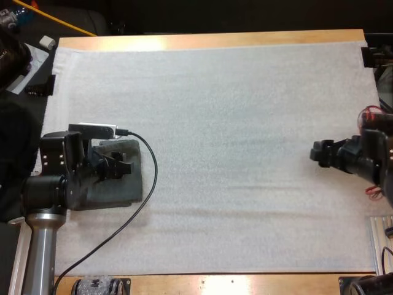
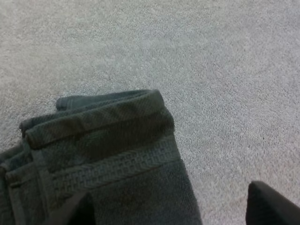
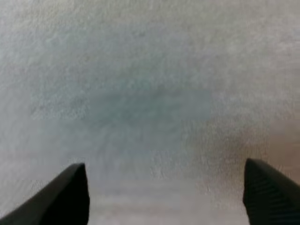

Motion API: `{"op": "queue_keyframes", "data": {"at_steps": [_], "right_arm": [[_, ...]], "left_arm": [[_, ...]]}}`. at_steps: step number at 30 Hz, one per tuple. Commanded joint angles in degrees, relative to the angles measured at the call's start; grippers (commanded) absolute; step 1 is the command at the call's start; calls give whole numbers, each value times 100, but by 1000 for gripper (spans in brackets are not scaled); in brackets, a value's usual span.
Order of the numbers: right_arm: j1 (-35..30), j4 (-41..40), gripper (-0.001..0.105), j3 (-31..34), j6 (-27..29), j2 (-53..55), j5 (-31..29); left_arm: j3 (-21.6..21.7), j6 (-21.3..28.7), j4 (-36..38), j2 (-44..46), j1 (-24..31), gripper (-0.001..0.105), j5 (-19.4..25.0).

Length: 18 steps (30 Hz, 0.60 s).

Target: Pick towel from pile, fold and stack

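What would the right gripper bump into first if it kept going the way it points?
Probably just the white mat. The right gripper, open, aims at bare mat; the folded towel lies far across it, by the left gripper.

Folded dark grey-green towel lies at left of mat.

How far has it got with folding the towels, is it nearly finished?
Done: a folded dark towel lies neat at the left side of the mat. In hand: nothing; the left end effector is open over that towel, the right end effector open over bare mat. Left: probably just drawing the arms back, unless another towel lies off the mat.
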<state>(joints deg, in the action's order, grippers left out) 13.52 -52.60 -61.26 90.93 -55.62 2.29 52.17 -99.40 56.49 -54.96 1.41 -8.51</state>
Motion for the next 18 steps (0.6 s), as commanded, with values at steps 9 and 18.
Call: {"op": "queue_keyframes", "data": {"at_steps": [9, 18], "right_arm": [[-1483, -404, 67, 9, 617, 338, -11], [-1483, -605, 67, 17, 1098, 1150, 40]], "left_arm": [[38, 55, 170, 402, 31, 63, 82], [39, 194, 331, 1132, -7, 63, 170]]}}
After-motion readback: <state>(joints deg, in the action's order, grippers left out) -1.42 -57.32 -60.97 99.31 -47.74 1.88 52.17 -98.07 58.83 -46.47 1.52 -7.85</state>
